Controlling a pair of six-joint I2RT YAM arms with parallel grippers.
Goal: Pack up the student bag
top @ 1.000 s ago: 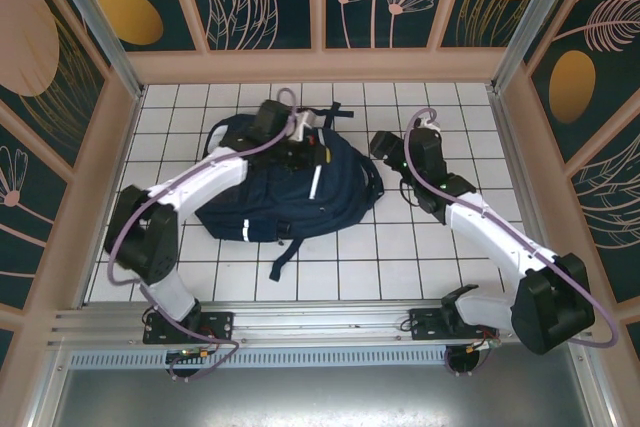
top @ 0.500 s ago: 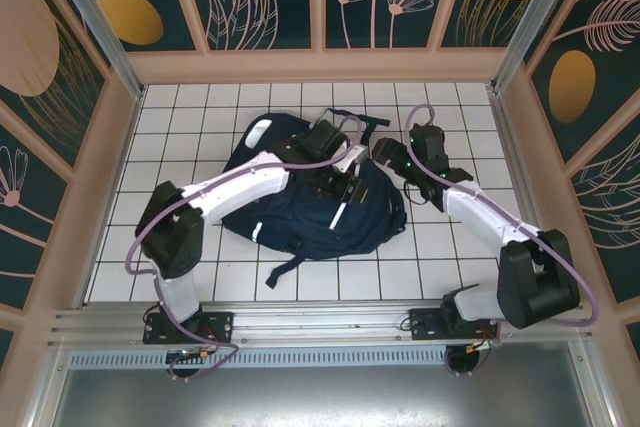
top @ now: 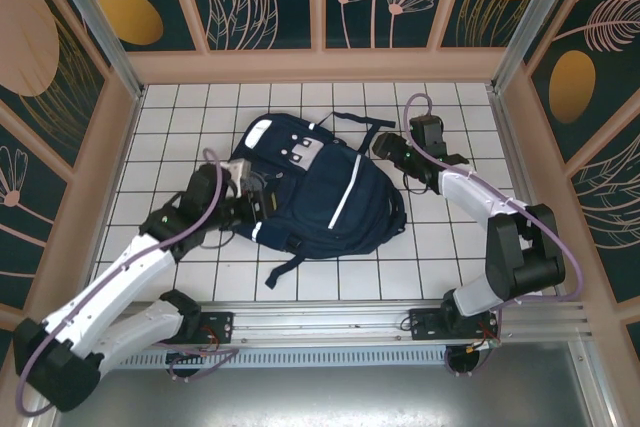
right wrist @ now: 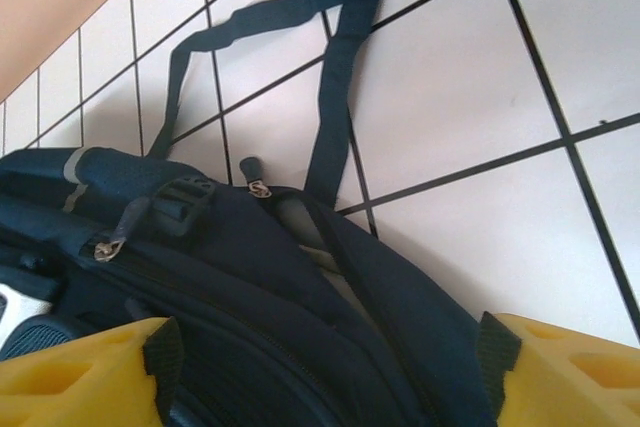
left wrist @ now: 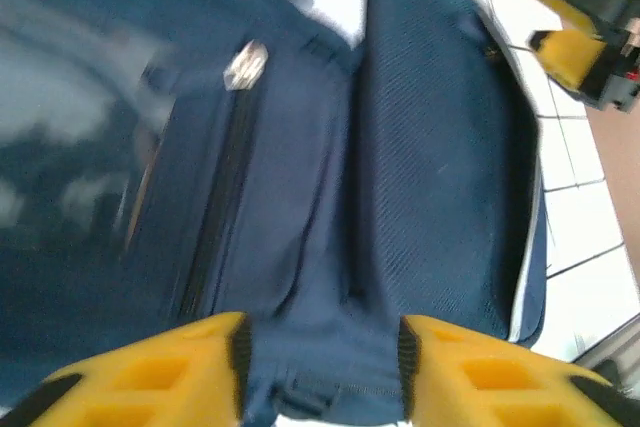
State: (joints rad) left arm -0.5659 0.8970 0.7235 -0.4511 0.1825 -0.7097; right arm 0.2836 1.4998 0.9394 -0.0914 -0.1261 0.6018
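Observation:
The student bag [top: 330,197], navy with white stripes, lies flat in the middle of the white tiled table. My left gripper [top: 262,201] is at its left side. In the left wrist view the yellow fingers [left wrist: 150,377] are apart and empty, with navy fabric [left wrist: 420,177] beyond them. A metal zipper pull [left wrist: 245,65] shows further up. My right gripper [top: 386,147] is at the bag's upper right corner. It [right wrist: 325,352] stands open, straddling the bag's edge [right wrist: 250,277] beside a zipper slider [right wrist: 258,187].
Dark carrying straps [right wrist: 335,67] trail over the tiles behind the bag. Another loose strap [top: 285,265] lies in front of it. Wooden walls [top: 120,137] close the table on three sides, and a metal rail [top: 320,322] runs along the near edge.
My left arm has swung back from over the bag to its left side and its gripper has opened partway. The bag has shifted and turned. The right gripper's jaws have narrowed a little at the top corner.

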